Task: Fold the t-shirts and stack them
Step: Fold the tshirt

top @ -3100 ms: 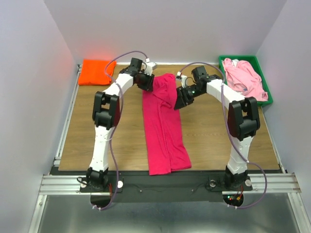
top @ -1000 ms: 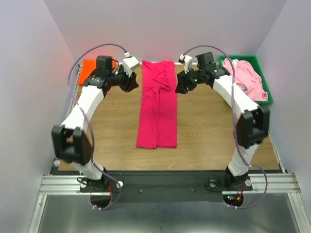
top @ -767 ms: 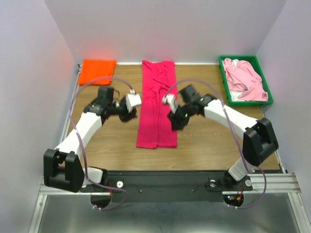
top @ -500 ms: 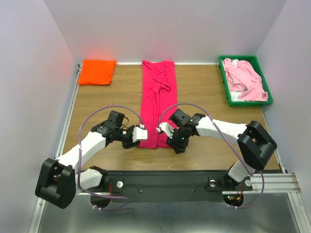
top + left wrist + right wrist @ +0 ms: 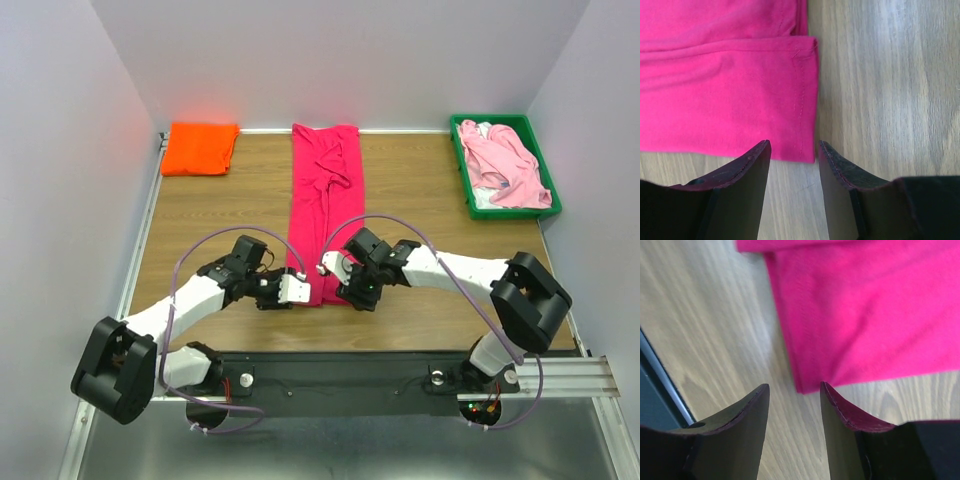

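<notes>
The crimson-magenta t-shirt (image 5: 325, 200) lies as a long narrow folded strip down the table's middle. My left gripper (image 5: 288, 298) is open, low over the wood at the shirt's near left corner; in the left wrist view the corner (image 5: 807, 125) lies just ahead of the gap, and my gripper (image 5: 792, 150) holds nothing. My right gripper (image 5: 352, 297) is open at the near right corner; the right wrist view shows that corner (image 5: 805, 375) just ahead of my empty gripper (image 5: 794, 390). The orange t-shirt (image 5: 200, 147) lies folded at the far left. The pale pink t-shirt (image 5: 505, 165) is crumpled in the tray.
The green plastic tray (image 5: 548, 208) stands at the far right against the wall. White walls close in the table on three sides. A metal rail (image 5: 130, 280) runs along the left edge. Bare wood (image 5: 440, 215) lies on both sides of the crimson strip.
Both arms left the shirt's far end and swept down to its near corners. In the last half second both grippers edged closer to those corners. The shirt lies flat and has moved back from the table's front edge.
</notes>
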